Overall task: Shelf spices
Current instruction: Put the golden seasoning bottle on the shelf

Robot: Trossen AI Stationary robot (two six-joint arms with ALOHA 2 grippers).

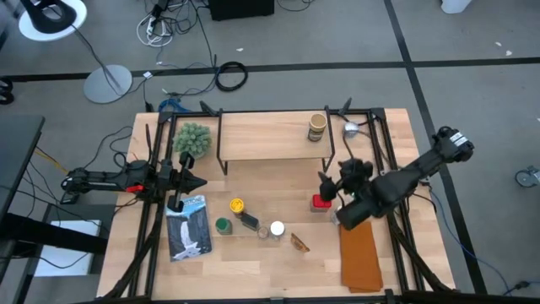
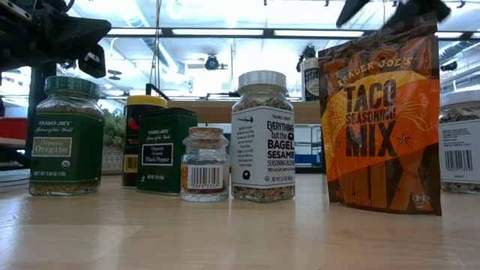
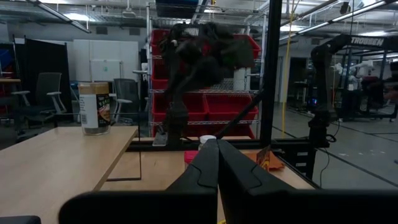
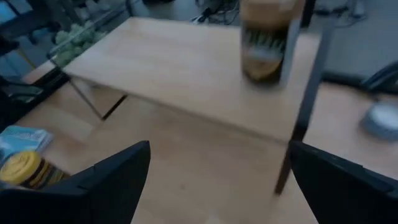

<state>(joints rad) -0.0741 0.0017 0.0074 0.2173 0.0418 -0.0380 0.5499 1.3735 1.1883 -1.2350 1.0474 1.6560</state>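
Wooden tabletop carrying everything. Toward its far side, the shelf, a light plank on thin black wire legs, bearing a single tan cylinder at its right end. Fuzzy green plant ball just left of the shelf. Orange taco seasoning pouch standing upright near the front, right of centre; blue-white packet at front left.

Right gripper hanging in front of the shelf's right end, above the red tin, jaws spread wide and holding nothing. Left gripper parked raised at the left side, just in front of the plant ball, jaws pressed together, empty.

Loose in front of the shelf: yellow-lidded jar, green-lidded oregano jar, black pepper tin, white-lidded bagel seasoning jar, small clear jar.
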